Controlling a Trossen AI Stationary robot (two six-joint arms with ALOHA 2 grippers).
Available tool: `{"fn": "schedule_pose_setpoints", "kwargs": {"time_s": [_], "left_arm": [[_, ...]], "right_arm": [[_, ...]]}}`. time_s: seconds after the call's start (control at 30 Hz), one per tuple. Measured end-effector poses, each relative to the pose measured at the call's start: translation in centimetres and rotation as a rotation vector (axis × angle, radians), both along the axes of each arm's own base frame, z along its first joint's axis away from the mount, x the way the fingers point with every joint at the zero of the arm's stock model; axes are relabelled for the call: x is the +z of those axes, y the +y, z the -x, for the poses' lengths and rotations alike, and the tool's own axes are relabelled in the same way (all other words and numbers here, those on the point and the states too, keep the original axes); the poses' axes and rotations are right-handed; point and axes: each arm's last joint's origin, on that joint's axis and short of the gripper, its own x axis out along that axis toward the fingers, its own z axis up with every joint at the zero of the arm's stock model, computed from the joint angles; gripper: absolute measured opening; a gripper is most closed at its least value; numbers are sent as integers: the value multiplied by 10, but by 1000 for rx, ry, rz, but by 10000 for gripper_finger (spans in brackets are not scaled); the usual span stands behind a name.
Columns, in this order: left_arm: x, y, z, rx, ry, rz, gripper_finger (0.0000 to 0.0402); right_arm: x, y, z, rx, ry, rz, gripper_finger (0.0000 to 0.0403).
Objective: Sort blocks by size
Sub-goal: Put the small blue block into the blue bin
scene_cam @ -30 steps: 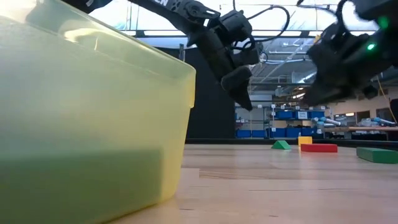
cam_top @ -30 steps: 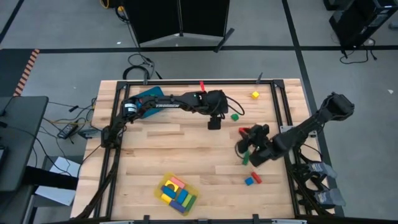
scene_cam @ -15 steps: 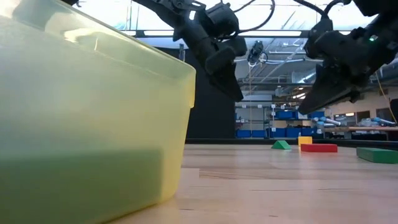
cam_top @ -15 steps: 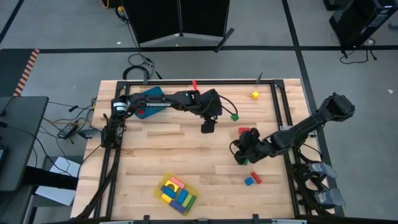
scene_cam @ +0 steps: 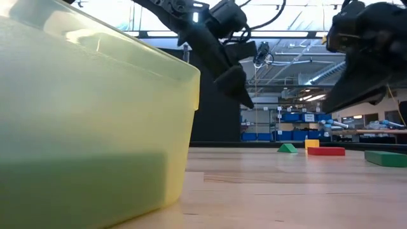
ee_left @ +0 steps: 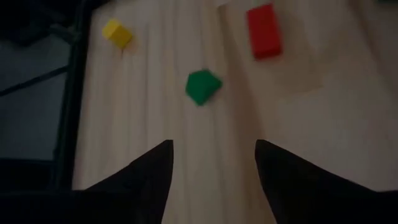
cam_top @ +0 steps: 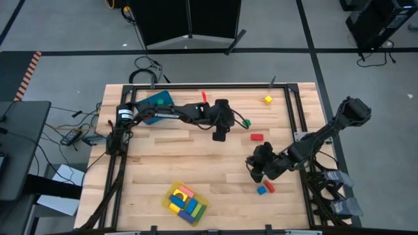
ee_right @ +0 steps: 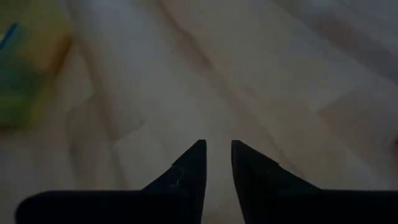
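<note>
My left gripper point(cam_top: 220, 134) hangs open over the middle of the table, also in the low view point(scene_cam: 236, 89). Ahead of its fingers lie a green triangular block, a red block point(ee_left: 263, 30) and a yellow cube point(ee_left: 117, 32), each flat on the wood. My right gripper point(cam_top: 256, 171) is above the table's right half, its fingers point(ee_right: 193, 168) almost closed with nothing between them. A blue cube point(cam_top: 261, 190) and a red block point(cam_top: 270, 187) lie just nearer the front edge. A green bar point(scene_cam: 385, 158) lies on the table in the low view.
A yellow tray point(cam_top: 204, 203) with several coloured blocks stands near the front edge; its wall fills the low view's left point(scene_cam: 95, 127). A blue bin point(cam_top: 157, 100) lies at the far left under my left arm. A metal frame point(cam_top: 290, 117) edges the table.
My right gripper has moved toward the table's near edge, away from the red block at mid-right, which now lies uncovered. My left gripper has shifted a little toward the table's left and near edge.
</note>
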Motion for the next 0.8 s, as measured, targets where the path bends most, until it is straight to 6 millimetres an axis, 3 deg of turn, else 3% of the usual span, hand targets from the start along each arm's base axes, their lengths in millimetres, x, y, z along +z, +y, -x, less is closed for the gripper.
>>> {"fn": "schedule_pose_setpoints", "kwargs": {"time_s": [0.23,0.47,0.63,0.8], "left_arm": [[0,-5,3,-5,8,149,256],[4,-4,20,-47,-19,325,237],[18,-12,50,-36,-116,356,215],[39,-20,99,-1,-258,412,207]], "right_arm": [[4,24,8,160,6,-99,89],[37,49,2,370,5,-8,104],[47,70,-10,558,127,155,123],[43,89,-26,636,356,205,168]]}}
